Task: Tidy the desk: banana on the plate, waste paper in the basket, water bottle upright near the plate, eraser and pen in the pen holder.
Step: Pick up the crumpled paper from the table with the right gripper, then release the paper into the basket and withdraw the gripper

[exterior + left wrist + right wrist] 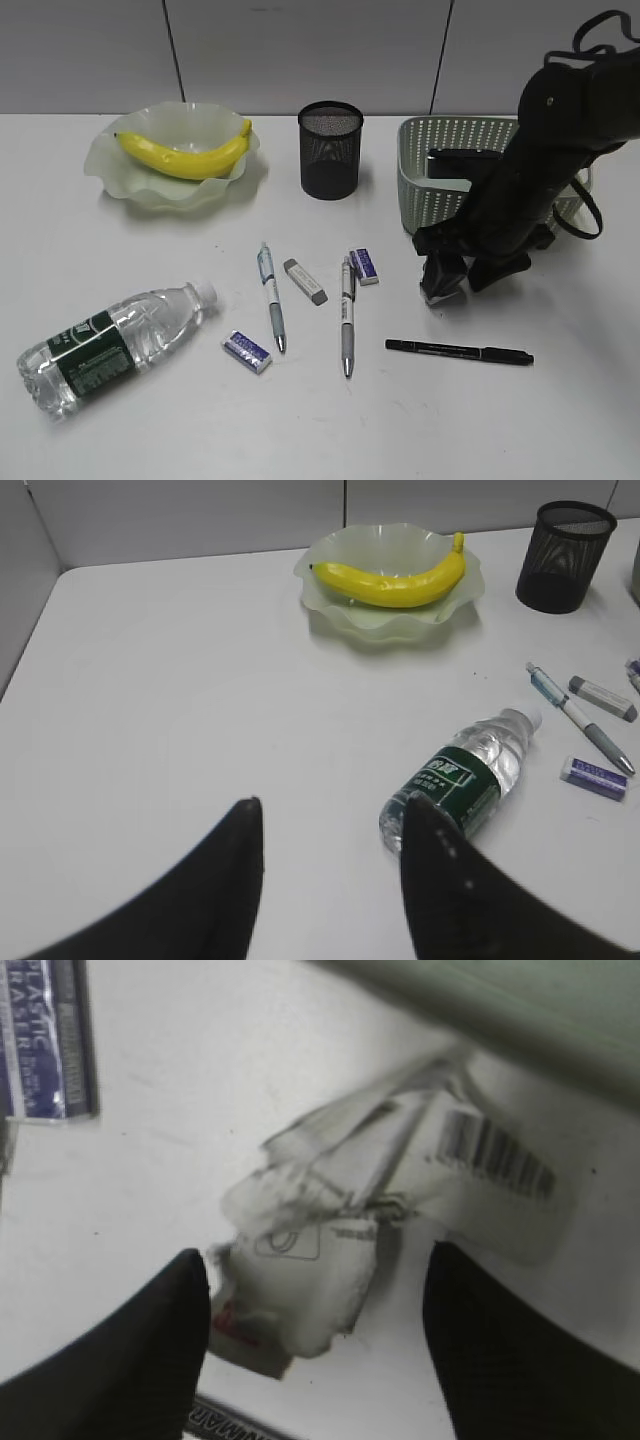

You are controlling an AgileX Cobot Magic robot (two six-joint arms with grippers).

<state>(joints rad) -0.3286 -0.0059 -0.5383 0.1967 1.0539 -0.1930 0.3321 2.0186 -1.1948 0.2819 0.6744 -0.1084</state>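
The banana (185,152) lies in the plate (110,182) at the back left; both show in the left wrist view, banana (395,580) and plate (330,615). The water bottle (110,345) lies on its side at the front left. The pen holder (330,150) stands at the back middle. My right gripper (470,280) is open and lowered over the waste paper (320,1230) just in front of the basket (425,190); its fingers (320,1260) straddle the wad, the left one touching it. My left gripper (332,802) is open and empty above the desk (180,700), beside the bottle's base (460,780).
Two grey-grip pens (271,297) (347,315) and a black marker (458,351) lie in the middle front. Two blue-and-white erasers (245,352) (364,266) and a grey eraser (305,281) lie among them. The left arm is out of the exterior view.
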